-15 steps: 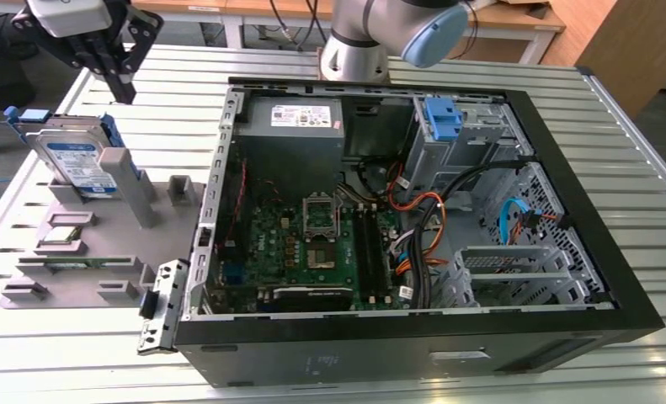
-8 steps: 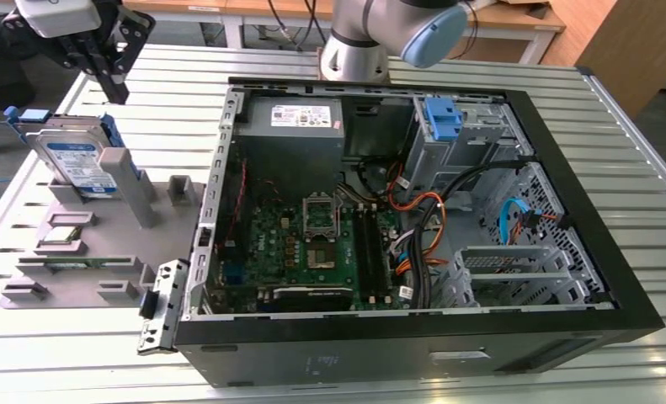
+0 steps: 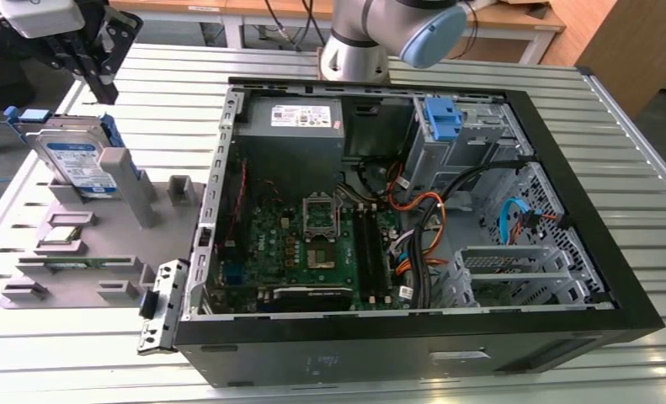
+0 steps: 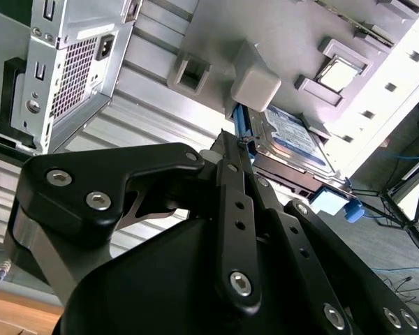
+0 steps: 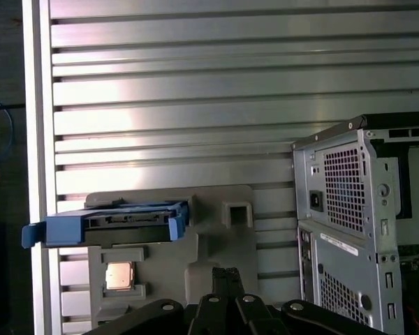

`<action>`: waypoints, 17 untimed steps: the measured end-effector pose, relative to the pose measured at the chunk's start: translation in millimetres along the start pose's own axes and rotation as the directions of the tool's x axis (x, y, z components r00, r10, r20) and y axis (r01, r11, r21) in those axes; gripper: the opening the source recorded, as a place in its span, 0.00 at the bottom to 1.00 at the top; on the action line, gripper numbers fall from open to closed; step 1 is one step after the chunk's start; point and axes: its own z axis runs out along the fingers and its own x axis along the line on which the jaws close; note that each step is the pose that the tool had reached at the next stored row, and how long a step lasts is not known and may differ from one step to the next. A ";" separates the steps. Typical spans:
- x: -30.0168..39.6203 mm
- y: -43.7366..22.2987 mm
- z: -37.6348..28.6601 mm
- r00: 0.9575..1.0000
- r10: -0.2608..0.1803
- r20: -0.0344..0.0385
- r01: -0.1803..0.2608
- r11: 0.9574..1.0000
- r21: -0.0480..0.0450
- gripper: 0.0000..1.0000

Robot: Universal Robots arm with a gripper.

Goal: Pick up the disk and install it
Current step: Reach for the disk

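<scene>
Overhead, the fingers (image 3: 99,77) hang clenched and empty near the disk (image 3: 80,160), apart from it, which stands on edge in a grey holder (image 3: 97,263) on the worktop (image 3: 74,366) beside the open computer case (image 3: 423,358).

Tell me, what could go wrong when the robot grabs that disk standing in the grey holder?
1. The hand hangs shut near the disk; lowered so, it may knock the disk rather than grip it.
2. The disk stands upright in the grey holder; a crooked pull might jam it.
3. Loose cables cross inside the computer case; they might snag the disk.
</scene>
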 end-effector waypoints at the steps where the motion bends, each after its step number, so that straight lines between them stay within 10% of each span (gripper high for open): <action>1: 1.9 -0.1 0.2 1.000 0.000 0.000 0.000 1.000 0.000 0.10; 17: 28.8 -2.4 4.5 1.000 0.000 0.000 0.000 1.000 0.000 0.10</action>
